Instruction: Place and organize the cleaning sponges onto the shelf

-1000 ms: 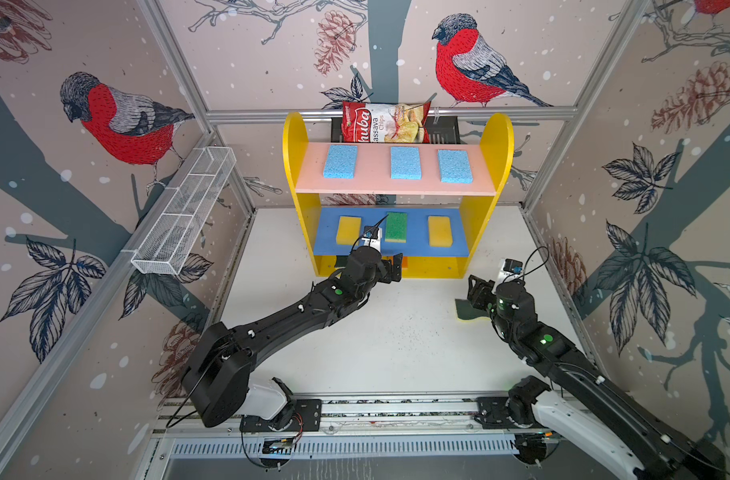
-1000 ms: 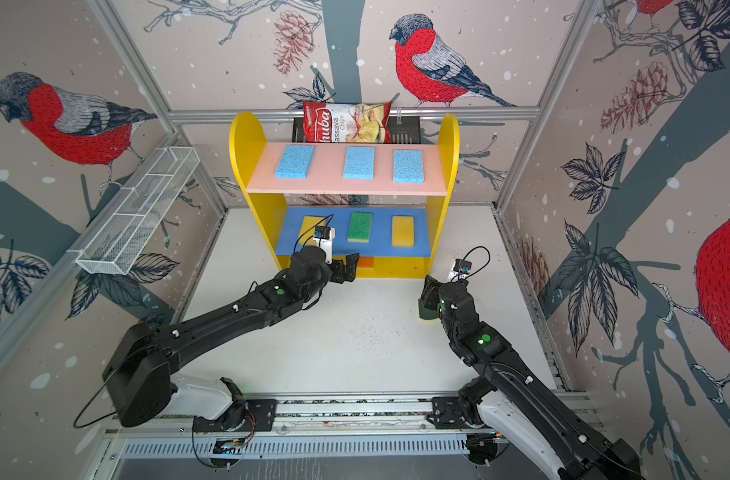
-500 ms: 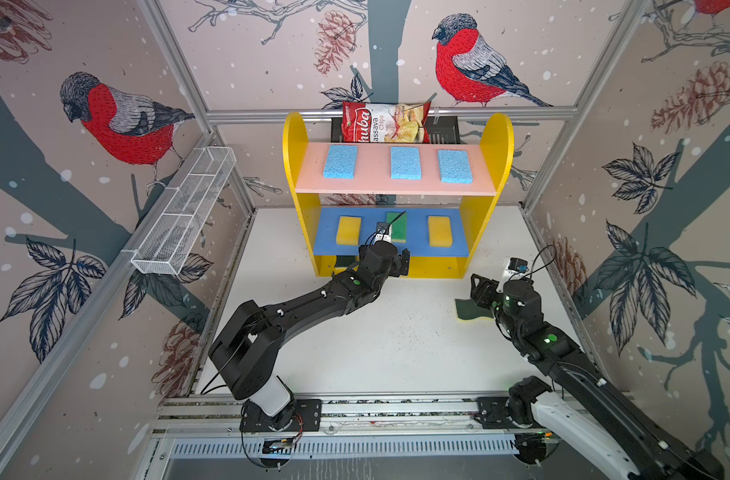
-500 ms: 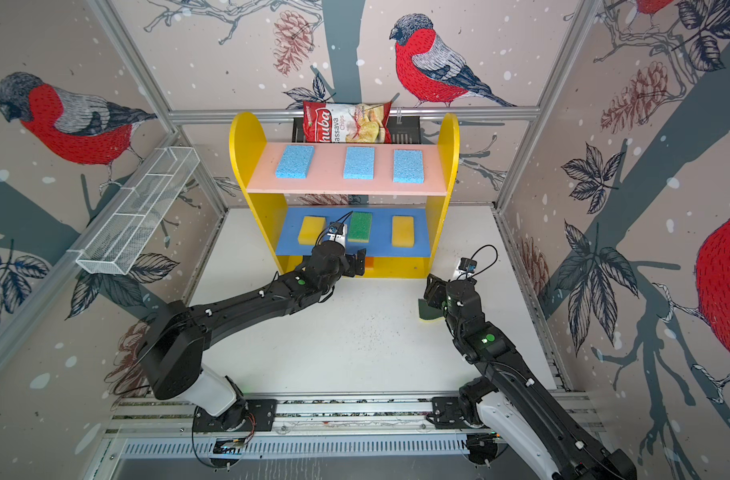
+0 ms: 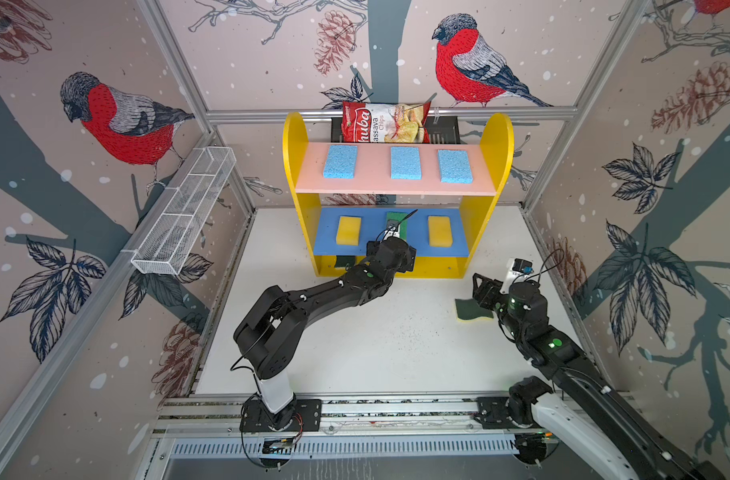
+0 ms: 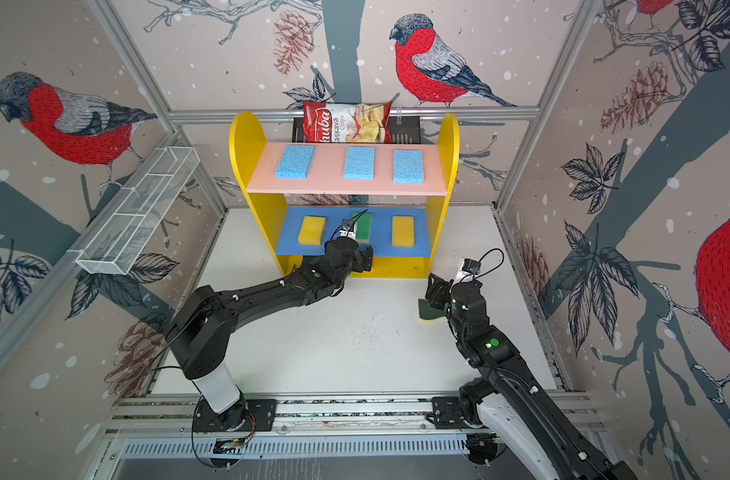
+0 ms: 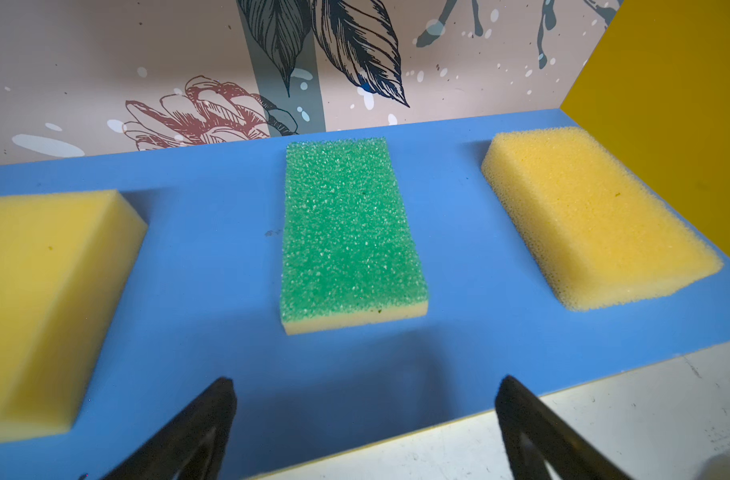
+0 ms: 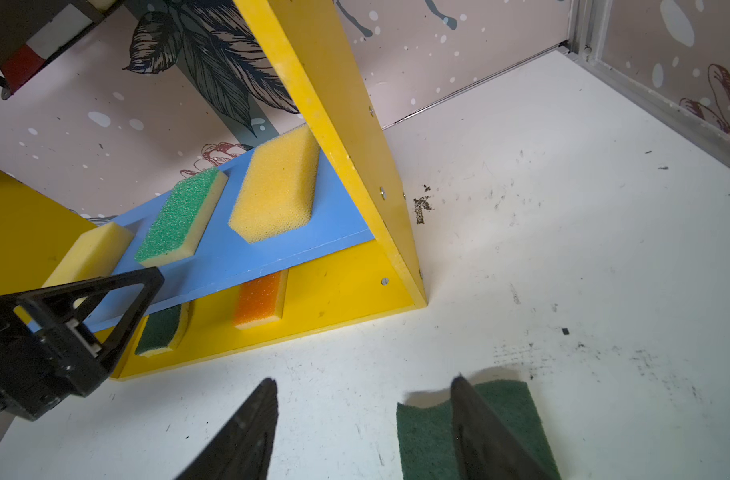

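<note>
The red bag (image 5: 384, 122) behind the top of the shelf (image 5: 491, 166) reads "huba" and "Cassava Chips". Three light blue sponges (image 5: 405, 163) lie in a row on the shelf's pink board. On the blue board a green-topped sponge (image 7: 346, 232) lies between two yellow sponges (image 7: 596, 216). On the yellow base sit an orange-topped sponge (image 8: 259, 301) and a wavy dark green sponge (image 8: 161, 328). A second dark green sponge (image 8: 430, 432) lies flat on the white, speckled desk (image 5: 376, 345), in front of the shelf's right end. The left end effector (image 7: 365, 380) stands wide and empty at the blue board's front edge, facing the green-topped sponge. The right end effector (image 8: 365, 379) is spread and grips nothing, with one finger over the sponge on the desk. The walls carry wallpaper of birds and pine cones, and a white wire basket (image 5: 184, 212) hangs at the left.
</note>
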You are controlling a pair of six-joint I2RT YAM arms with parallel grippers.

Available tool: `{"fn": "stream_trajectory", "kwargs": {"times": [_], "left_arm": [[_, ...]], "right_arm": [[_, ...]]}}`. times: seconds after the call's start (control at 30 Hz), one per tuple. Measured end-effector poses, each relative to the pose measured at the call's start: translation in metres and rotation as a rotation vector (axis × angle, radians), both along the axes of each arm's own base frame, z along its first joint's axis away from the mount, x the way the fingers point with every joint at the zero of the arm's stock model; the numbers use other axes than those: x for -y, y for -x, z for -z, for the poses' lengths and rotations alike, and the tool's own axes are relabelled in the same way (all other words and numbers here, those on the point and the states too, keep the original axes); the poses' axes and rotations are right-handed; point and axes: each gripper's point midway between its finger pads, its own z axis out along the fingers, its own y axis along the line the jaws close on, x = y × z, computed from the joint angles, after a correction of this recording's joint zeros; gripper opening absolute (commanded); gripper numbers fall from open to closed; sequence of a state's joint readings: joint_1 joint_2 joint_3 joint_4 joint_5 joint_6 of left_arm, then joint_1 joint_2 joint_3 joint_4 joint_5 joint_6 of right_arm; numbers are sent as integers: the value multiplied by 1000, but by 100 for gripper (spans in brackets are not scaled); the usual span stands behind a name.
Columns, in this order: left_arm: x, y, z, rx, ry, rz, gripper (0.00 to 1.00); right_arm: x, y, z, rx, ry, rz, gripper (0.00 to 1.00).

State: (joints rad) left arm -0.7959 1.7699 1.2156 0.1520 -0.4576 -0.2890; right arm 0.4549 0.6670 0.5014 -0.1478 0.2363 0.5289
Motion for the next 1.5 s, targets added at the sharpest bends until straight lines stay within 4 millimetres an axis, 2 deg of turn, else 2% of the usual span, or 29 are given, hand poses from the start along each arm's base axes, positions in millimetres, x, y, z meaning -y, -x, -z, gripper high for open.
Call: {"fn": "stream_trajectory", "kwargs": {"times": [0.27,0.57,0.87,1.33,1.5], "left_arm": [[3,-12,4,9,-21,-38,98],[4,-20,18,-9,-59,-69,97],[-1,-33,21,-4,-29,-91,97],[13,-40,22,18,-16,-13,97],[14,-45,22,19,-8,-4,90]], "right_arm": [[2,1,0,5,-4,2,68],[5,1,-3,12,-9,8,68],[6,2,-4,17,-15,6,68],[7,1,-4,17,-17,10,68],[7,1,-4,16,-18,10,68]]}}
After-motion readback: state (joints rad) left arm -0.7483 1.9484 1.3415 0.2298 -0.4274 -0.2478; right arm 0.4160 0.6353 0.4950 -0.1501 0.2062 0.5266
